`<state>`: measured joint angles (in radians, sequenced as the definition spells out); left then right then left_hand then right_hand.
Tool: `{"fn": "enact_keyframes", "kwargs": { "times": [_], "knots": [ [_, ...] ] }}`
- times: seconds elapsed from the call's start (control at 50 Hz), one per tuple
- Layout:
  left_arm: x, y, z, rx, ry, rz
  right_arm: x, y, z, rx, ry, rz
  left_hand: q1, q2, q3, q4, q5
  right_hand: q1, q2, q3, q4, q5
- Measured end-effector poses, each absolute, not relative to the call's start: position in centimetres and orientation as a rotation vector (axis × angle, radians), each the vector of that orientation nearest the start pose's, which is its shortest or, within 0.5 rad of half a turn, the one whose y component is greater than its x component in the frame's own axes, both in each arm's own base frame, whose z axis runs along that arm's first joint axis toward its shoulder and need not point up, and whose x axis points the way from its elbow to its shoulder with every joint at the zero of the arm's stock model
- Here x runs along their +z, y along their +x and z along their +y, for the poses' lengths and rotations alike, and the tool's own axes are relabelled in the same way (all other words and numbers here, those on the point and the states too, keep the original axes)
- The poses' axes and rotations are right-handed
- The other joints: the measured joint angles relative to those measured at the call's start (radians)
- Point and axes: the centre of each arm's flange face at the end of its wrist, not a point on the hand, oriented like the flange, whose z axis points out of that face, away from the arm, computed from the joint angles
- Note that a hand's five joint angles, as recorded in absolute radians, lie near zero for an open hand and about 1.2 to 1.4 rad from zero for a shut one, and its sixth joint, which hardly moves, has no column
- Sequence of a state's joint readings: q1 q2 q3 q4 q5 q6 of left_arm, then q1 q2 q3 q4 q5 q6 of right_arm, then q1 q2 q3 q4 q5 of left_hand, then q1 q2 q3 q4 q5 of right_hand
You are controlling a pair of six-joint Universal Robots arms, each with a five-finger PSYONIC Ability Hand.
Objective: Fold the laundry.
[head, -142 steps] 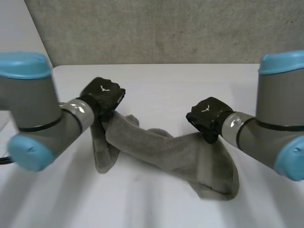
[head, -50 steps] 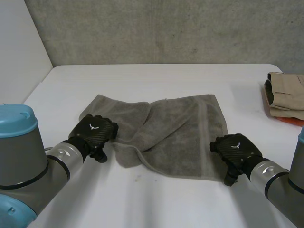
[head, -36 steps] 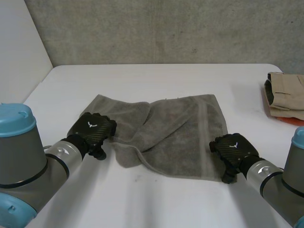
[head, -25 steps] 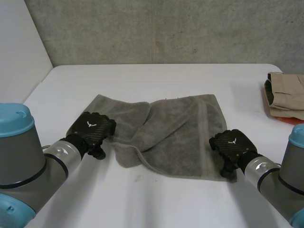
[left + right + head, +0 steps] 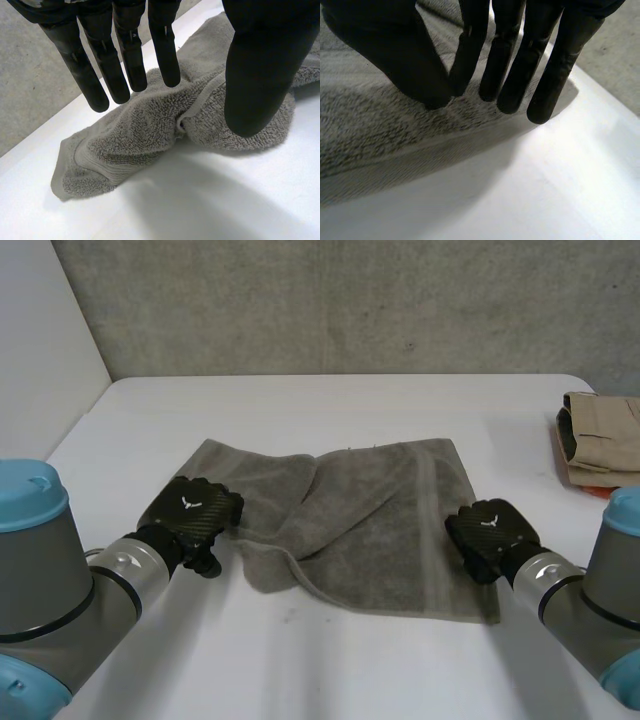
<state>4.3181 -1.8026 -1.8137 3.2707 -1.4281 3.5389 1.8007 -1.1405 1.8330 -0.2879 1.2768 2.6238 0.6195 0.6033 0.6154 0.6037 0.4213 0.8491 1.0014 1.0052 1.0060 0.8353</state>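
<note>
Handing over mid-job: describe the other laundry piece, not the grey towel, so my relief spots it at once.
On the white table, look past the grey towel in the middle and the right hand at its right edge, to the table's right edge. A tan garment lies there on something orange-red. Unlike the rumpled towel, it is folded and tan.

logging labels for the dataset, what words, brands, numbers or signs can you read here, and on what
Words or numbers: none readable anywhere.
Sign: a small white winged emblem, no letters, on the back of the black left robot hand; the same on the black right robot hand.
On the grey terry towel and the folded beige garment: no label seen.
</note>
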Motion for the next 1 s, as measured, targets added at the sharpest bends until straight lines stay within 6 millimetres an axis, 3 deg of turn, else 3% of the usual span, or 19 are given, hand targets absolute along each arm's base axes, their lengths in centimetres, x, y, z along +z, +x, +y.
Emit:
{"fn": "enact_keyframes", "kwargs": {
  "times": [0.08, 0.18, 0.3, 0.44, 0.62, 1.0],
  "knots": [
    [18.2, -24.9, -22.3, -1.880, 1.147, 2.399, 14.4, 22.3, -26.3, -1.741, -1.124, 2.243, 0.000, 0.000, 0.000, 0.000, 0.000, -0.414, -0.487, -0.484, -0.468, -0.462],
    [18.4, -24.9, -22.3, -1.888, 1.145, 2.394, 15.5, 21.9, -24.4, -1.685, -1.092, 2.265, 0.000, 0.000, 0.000, 0.000, 0.000, -0.571, -0.671, -0.694, -0.700, -0.708],
    [18.5, -24.9, -22.2, -1.890, 1.144, 2.393, 14.3, 21.5, -22.5, -1.588, -1.078, 2.303, 0.000, 0.000, 0.000, 0.000, 0.000, -0.571, -0.671, -0.695, -0.701, -0.709],
    [18.5, -24.9, -22.2, -1.892, 1.144, 2.392, 12.8, 21.5, -22.3, -1.581, -1.089, 2.299, 0.000, 0.000, -0.008, -0.002, 0.000, -0.571, -0.671, -0.695, -0.701, -0.709],
    [18.5, -24.8, -22.3, -1.893, 1.142, 2.391, 11.0, 21.9, -23.6, -1.588, -1.112, 2.296, -0.015, -0.009, -0.019, -0.011, -0.010, -0.502, -0.610, -0.603, -0.601, -0.629],
    [18.5, -24.8, -22.4, -1.901, 1.134, 2.384, 11.5, 22.6, -26.0, -1.673, -1.116, 2.252, -0.015, -0.010, -0.019, -0.011, -0.010, -0.443, -0.535, -0.532, -0.529, -0.559]
  ]
}}
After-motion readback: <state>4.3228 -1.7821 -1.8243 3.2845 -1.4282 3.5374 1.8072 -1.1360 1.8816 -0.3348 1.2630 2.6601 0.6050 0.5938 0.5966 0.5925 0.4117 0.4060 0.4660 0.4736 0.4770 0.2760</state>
